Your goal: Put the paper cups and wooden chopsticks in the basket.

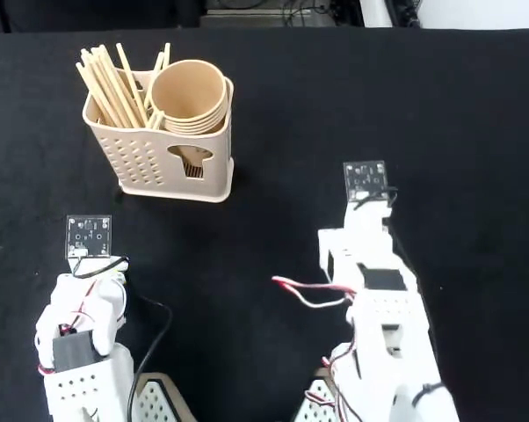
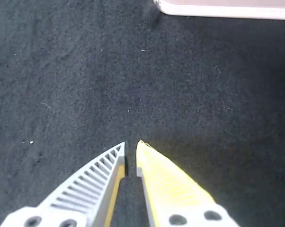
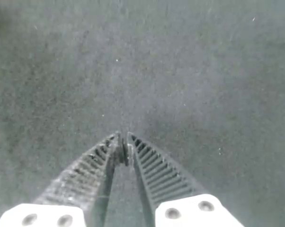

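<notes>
Basket check: the beige perforated plastic basket [image 1: 150,167] stands on the far left part of the black cloth surface [image 1: 405,105]. A stack of tan paper cups [image 1: 192,92] sits in its right half, and a bundle of pale wooden chopsticks [image 1: 111,79] leans in its left half. Left end effector [image 2: 130,147] hangs low over bare cloth on the near side of the basket, apart from it, fingers pressed together. Right end effector [image 3: 122,141] is likewise closed up, over cloth further right
</notes>
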Robot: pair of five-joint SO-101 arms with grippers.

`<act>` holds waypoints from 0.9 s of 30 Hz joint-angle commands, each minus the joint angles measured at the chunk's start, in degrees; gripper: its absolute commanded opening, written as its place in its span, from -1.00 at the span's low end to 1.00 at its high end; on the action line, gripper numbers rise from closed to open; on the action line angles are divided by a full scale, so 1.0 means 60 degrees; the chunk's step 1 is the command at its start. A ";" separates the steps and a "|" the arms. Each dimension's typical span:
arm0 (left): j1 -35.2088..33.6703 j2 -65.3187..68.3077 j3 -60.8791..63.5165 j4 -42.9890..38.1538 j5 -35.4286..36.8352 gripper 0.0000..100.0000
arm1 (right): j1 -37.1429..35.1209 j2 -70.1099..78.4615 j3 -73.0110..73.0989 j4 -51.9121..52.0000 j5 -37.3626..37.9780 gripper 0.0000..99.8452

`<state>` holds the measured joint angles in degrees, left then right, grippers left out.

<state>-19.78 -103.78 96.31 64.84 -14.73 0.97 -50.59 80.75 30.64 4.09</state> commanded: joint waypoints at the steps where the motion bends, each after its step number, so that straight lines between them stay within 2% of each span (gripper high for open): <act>1: 0.0095 -0.0103 0.0168 -0.0059 -0.0103 -0.89 | 0.0117 -0.1341 0.0344 0.0073 0.0103 -0.96; 6: 0.0095 -0.0103 0.0168 -0.0059 -0.0103 -0.89 | 0.0132 -0.4081 0.1751 0.0117 0.0073 -0.96; 9: 0.0095 -0.0103 0.0168 -0.0059 -0.0103 -0.89 | 0.0161 -0.5985 0.2689 0.0425 -0.0601 -0.96; 12: 0.0095 -0.0103 0.0168 -0.0015 -0.0103 -0.89 | 0.0190 -0.7802 0.2733 0.2066 -0.1319 -0.96; 16: 0.0095 -0.0103 0.0168 0.0000 -0.0103 -0.89 | 0.0176 -0.9560 0.2630 0.3883 -0.1465 -0.96; 27: 0.0007 -0.0073 0.0168 0.0117 -0.0103 -0.89 | 0.0132 -0.9048 0.2645 0.4103 -0.1495 -0.95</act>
<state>-19.78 -103.78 96.31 64.84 -14.73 1.14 -103.08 96.92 54.99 -4.26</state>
